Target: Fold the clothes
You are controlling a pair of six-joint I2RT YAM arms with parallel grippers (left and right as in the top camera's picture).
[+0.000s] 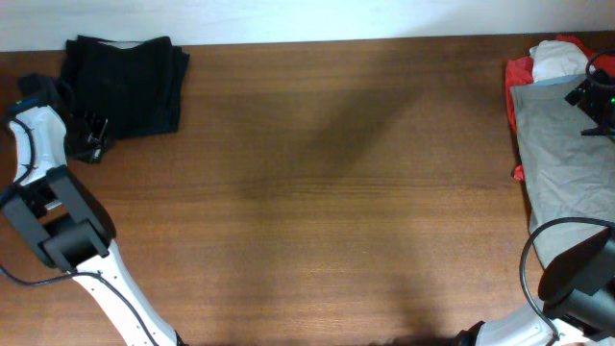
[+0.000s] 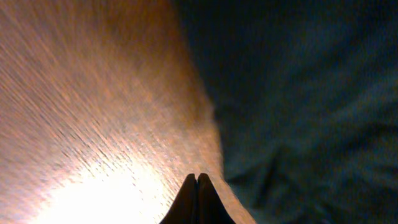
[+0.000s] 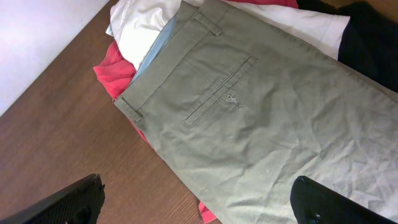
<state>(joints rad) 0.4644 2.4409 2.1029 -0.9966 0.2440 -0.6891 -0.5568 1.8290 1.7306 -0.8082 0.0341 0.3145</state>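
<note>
A folded plain black garment (image 1: 125, 82) lies at the table's far left corner; in the left wrist view it fills the right side (image 2: 305, 106). My left gripper (image 1: 94, 132) is shut and empty beside its left edge, fingertips (image 2: 198, 179) over bare wood. A pile of clothes sits at the far right: grey trousers (image 1: 562, 163) on top, with red (image 1: 520, 69) and white (image 1: 554, 60) fabric under them. My right gripper (image 1: 598, 96) hangs open above the grey trousers (image 3: 261, 118), fingers wide (image 3: 199, 193), holding nothing.
The brown wooden table (image 1: 327, 192) spans the view. A white wall runs along the back edge. The arm bases and a black cable stand at the front left and front right corners.
</note>
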